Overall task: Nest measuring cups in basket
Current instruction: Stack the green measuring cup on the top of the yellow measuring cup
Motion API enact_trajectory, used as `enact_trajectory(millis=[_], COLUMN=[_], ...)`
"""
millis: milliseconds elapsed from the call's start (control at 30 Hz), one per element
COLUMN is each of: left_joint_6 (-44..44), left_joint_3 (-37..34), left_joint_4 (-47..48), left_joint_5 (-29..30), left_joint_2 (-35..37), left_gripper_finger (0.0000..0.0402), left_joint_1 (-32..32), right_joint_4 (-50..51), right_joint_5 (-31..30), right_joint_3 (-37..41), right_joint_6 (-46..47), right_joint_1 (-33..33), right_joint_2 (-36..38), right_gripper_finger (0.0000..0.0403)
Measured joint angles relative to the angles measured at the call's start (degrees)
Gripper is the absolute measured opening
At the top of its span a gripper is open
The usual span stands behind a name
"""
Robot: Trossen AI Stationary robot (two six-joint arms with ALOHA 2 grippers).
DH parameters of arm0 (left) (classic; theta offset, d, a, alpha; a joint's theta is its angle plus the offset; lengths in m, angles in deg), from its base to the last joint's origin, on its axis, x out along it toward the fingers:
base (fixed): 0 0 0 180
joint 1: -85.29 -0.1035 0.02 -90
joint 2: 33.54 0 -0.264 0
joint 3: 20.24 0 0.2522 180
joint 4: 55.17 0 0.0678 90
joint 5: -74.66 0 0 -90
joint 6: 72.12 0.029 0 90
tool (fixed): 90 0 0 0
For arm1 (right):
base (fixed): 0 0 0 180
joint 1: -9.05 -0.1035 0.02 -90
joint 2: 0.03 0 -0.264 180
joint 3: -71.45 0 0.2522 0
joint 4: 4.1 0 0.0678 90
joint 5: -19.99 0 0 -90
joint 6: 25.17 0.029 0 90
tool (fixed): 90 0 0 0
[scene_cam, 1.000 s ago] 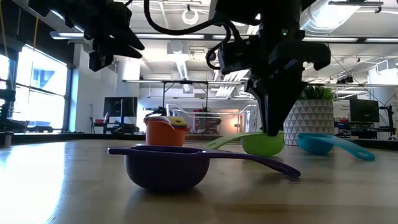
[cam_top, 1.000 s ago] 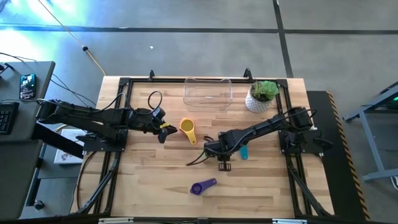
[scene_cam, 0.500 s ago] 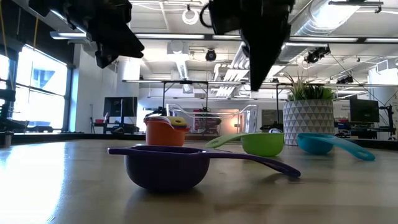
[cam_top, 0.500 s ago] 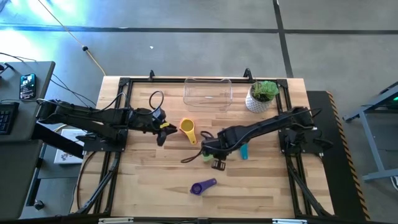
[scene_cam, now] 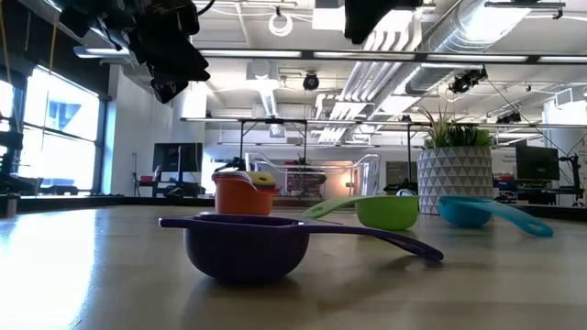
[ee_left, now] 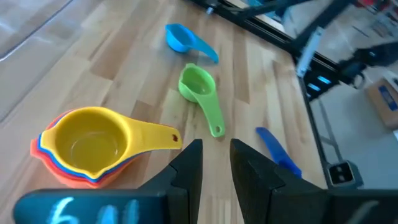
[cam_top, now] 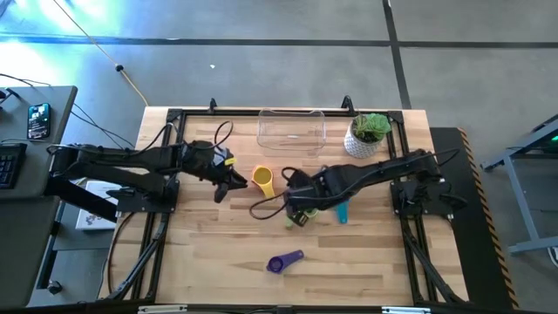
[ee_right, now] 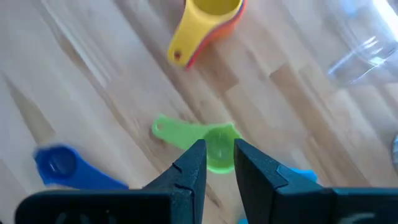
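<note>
A stack of nested cups, yellow on top of orange and red [cam_top: 262, 179] [ee_left: 87, 143], stands on the table. The green cup [cam_top: 301, 218] [scene_cam: 387, 213] [ee_right: 219, 135], the teal cup [cam_top: 342, 213] [ee_left: 180, 38] and the purple cup [cam_top: 281, 262] [scene_cam: 246, 246] each rest on their bowls. The clear basket [cam_top: 291, 129] sits at the far edge. My right gripper [cam_top: 298, 212] [ee_right: 217, 155] hovers part open above the green cup, touching nothing. My left gripper [cam_top: 225, 185] [ee_left: 216, 152] hangs part open just left of the stack.
A white pot with a green plant [cam_top: 366, 135] [scene_cam: 454, 170] stands right of the basket. Black frame rails run along the table's edges. Bare wood lies between the stack and the purple cup, and across the near half of the table.
My right gripper has risen from the green cup, leaving the low view's middle for its top edge, and has drifted a little toward the table's left and far edges. The green cup has stayed in place on the table.
</note>
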Motion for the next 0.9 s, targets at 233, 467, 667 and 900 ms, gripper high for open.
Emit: enact_trajectory(millis=[233, 467, 667, 900], left_joint_6=[6.61, 1.55, -0.19, -4.07], left_joint_3=[0.00, 0.00, 0.00, 0.06], left_joint_4=[0.00, -1.22, -7.32, -11.52], left_joint_5=[-4.11, -2.13, -2.12, -1.71], left_joint_2=[-1.07, -1.64, -1.64, -2.68], left_gripper_finger=[0.0072, 0.0072, 0.0072, 0.0072], left_joint_1=[-4.17, -5.92, -5.35, -4.97], right_joint_4=[2.88, 5.92, 12.25, 11.85], right_joint_5=[-5.10, -5.44, -5.52, -9.15], right_joint_3=[-5.97, -7.91, -8.00, -7.91], right_joint_6=[11.09, 19.76, 20.55, 14.87], right_joint_1=[-2.25, -2.80, -2.12, -0.26], right_joint_2=[0.04, 0.03, 0.04, 0.99], right_gripper_finger=[0.0074, 0.0074, 0.0074, 0.0074])
